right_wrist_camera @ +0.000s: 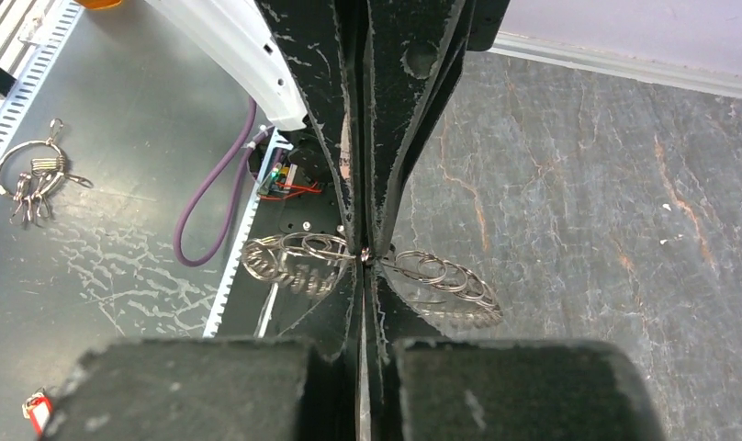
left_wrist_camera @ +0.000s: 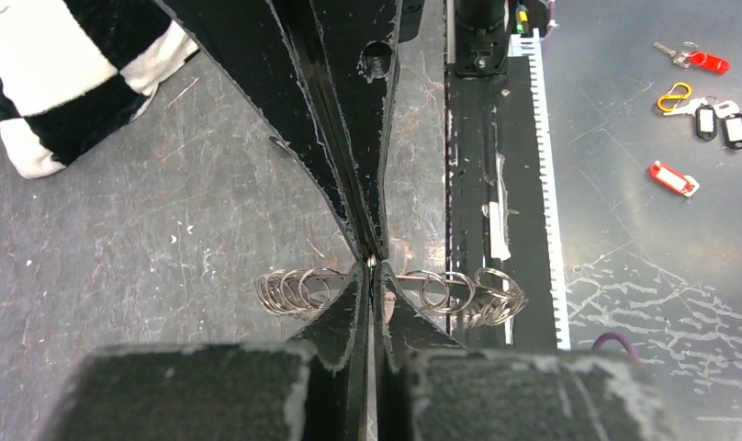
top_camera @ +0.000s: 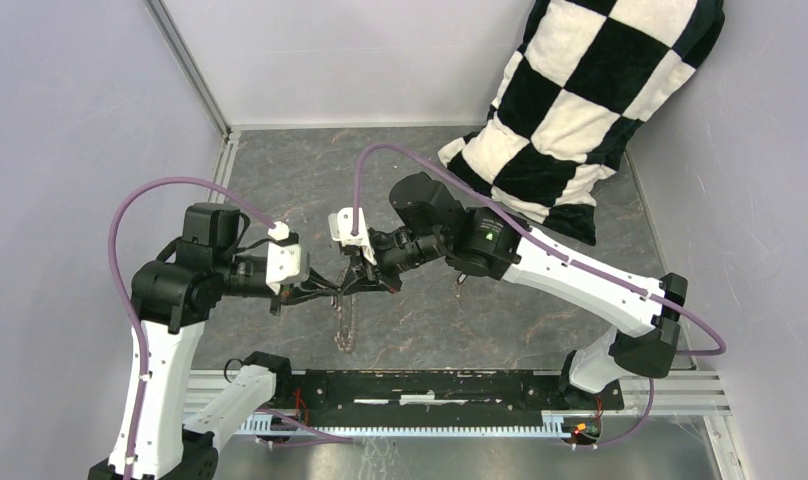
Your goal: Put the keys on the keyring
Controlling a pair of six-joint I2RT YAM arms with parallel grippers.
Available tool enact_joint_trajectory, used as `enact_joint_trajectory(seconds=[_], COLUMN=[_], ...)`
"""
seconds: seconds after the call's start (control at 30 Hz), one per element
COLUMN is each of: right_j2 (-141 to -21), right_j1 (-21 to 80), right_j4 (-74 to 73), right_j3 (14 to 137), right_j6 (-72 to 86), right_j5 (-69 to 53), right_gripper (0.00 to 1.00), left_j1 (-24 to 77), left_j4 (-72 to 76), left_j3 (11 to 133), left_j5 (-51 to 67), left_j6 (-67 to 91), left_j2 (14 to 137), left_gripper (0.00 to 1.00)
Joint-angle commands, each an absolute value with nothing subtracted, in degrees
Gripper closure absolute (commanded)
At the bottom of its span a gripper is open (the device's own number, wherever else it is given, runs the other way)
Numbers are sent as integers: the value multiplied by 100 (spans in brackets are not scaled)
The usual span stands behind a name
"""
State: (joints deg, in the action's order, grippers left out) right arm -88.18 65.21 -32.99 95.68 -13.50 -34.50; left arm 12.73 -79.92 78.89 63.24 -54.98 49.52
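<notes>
1. The keyring [left_wrist_camera: 294, 291] is up in the air over the grey table [top_camera: 540, 330], near the middle. It does not lie flat. Many small loops hang from it on both sides of the fingers.
2. From above, the keyring [top_camera: 346, 325] hangs down like a short chain under the two grippers.
3. The left gripper [left_wrist_camera: 374, 276] is closed tight and pinches the thin wire of the keyring.
4. The right gripper [right_wrist_camera: 363, 271] is closed too and pinches the same wire from the other side. The two sets of tips meet nose to nose.
5. On the shiny metal sheet [left_wrist_camera: 643, 239] beside the table lie two red tags [left_wrist_camera: 672, 178], an orange clip [left_wrist_camera: 673, 96] and two small black pieces with pale middles [left_wrist_camera: 721, 124].
6. A second bunch of keys [right_wrist_camera: 32, 175] lies on that sheet too.
7. A black and white checked pillow [top_camera: 580, 100] leans in the far right corner.
</notes>
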Motion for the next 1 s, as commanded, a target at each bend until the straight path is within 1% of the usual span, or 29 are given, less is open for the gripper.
enact_joint_trajectory(seconds=[0.0,0.03,0.1,0.13,0.17,0.23,0.47,0.63,0.83,0.97], right_j2=[-8952,-8931,-8816,-8679,-8527,-8139,-7518,-7015,-6843,-6753], right_j1=[6535,6543,6530,6526,6527,6506,6332,6301,6308,6305], right_j4=[-3266,-3287,-3142,-2956,-2672,-2096,-641,1123,1845,2191], right_j3=[9850,9836,9724,9574,9347,8900,7839,6690,6224,6043], right_j6=[-1299,-1309,-1318,-1318,-1304,-1229,-713,-80,196,261], right_j5=[-3129,-3010,-2846,-2839,-2842,-2836,-3060,-3049,-2917,-2856], right_gripper=[100,99,100,100,100,100,100,100,100,100], left_j1=[1301,1301,1301,1301,1301,1301,1300,1301,1301,1301], left_j4=[-7862,-7858,-7755,-7683,-7559,-7421,-7409,-7204,-6920,-6920], left_j3=[8116,8122,8146,8159,8173,8187,8241,8289,8393,8230], left_j5=[6521,6496,6435,6401,6370,6330,6372,6555,6716,6834], left_j6=[-5846,-5847,-5695,-5604,-5476,-5272,-5052,-4640,-4174,-4064], left_j2=[4933,4934,4921,4911,4892,4853,4836,4901,4981,4968], left_gripper=[97,93,76,70,66,62,62,59,59,59])
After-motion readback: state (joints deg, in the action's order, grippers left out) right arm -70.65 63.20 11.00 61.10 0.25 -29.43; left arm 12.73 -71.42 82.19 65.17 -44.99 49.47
